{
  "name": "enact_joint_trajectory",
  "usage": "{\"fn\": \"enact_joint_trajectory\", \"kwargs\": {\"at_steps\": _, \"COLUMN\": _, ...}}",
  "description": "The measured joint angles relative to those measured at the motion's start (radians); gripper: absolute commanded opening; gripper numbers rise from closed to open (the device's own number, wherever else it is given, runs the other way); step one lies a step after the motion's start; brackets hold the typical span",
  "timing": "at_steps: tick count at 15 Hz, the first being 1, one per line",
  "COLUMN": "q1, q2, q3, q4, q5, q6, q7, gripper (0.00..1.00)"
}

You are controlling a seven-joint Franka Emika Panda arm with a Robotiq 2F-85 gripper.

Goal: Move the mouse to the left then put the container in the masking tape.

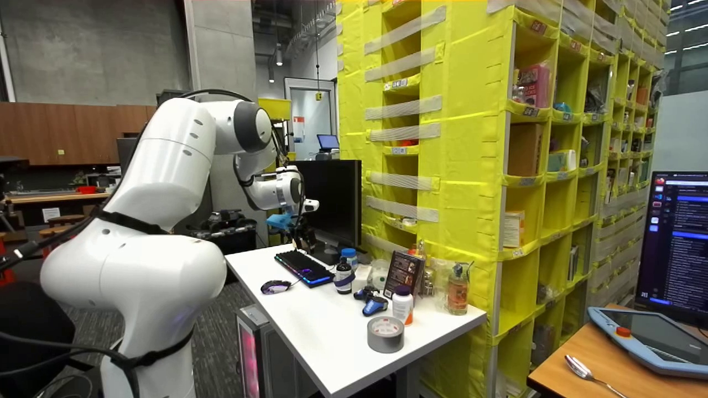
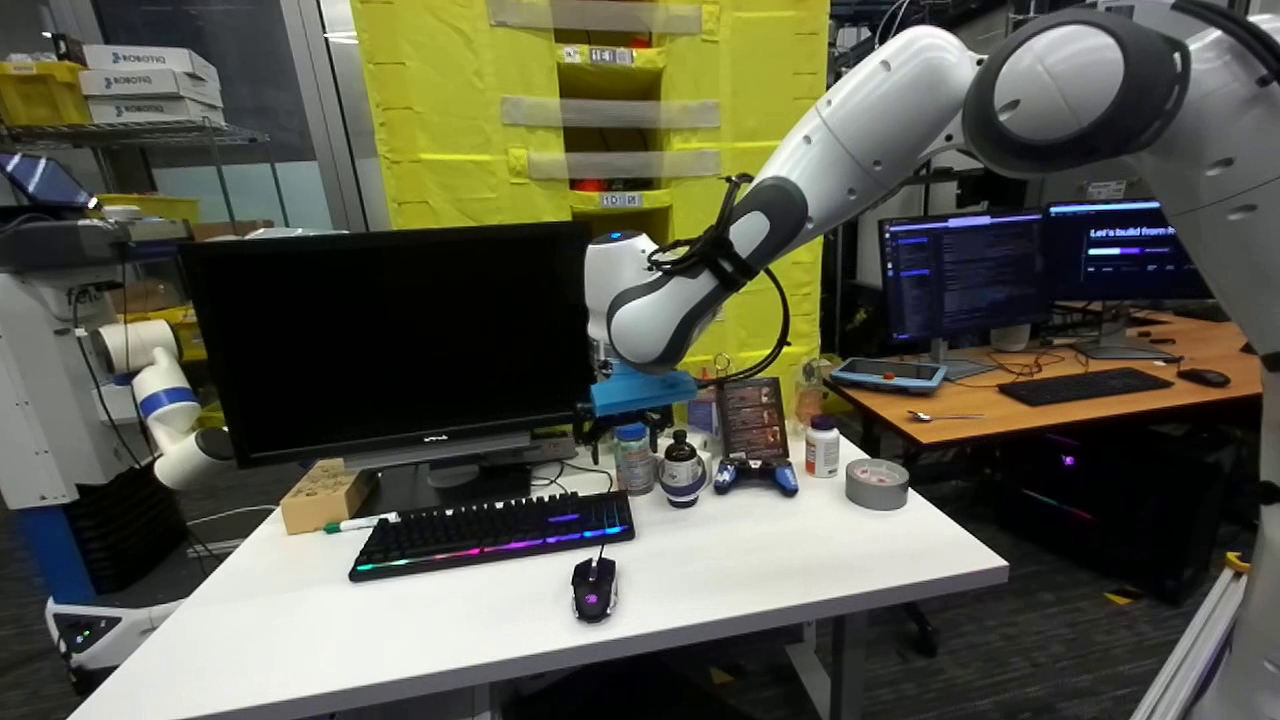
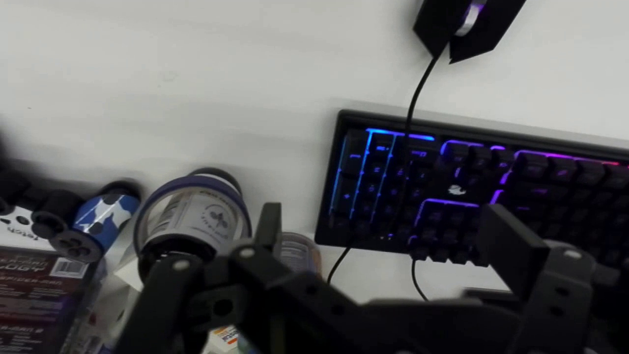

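Probably step 1: you are hovering the gripper [image 3: 390, 236], jaws apart and empty, near the keyboard [image 2: 495, 533]. The mouse [image 2: 594, 590] is lying just beside the keyboard; the container [image 2: 822, 450] is standing beside the masking tape [image 2: 877, 490]. Next, you are likely needing alignment over the mouse.

The white counter [image 2: 740, 570] carries one mouse [image 2: 594, 592], one keyboard [image 2: 495, 535], one masking tape [image 2: 877, 492], one purple-capped container [image 2: 822, 450], one controller [image 2: 755, 471]; upper left in an exterior view, three white boxes [image 2: 148, 85].

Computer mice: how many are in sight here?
2: a purple-lit mouse on the white table, and a black mouse on the wooden desk. Others may be hidden.
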Motion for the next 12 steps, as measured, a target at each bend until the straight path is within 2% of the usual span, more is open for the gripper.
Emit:
{"fn": "enact_joint_trajectory", "kwargs": {"at_steps": 8, "q1": -0.036, "q2": -0.013, "q3": 0.001, "q4": -0.024, "q5": 0.081, "q6": 0.001, "q7": 0.004, "gripper": 1.00}}
{"fn": "enact_joint_trajectory", "kwargs": {"at_steps": 12, "q1": -0.077, "q2": -0.025, "q3": -0.004, "q4": -0.091, "q5": 0.148, "q6": 0.026, "q7": 0.013, "gripper": 1.00}}
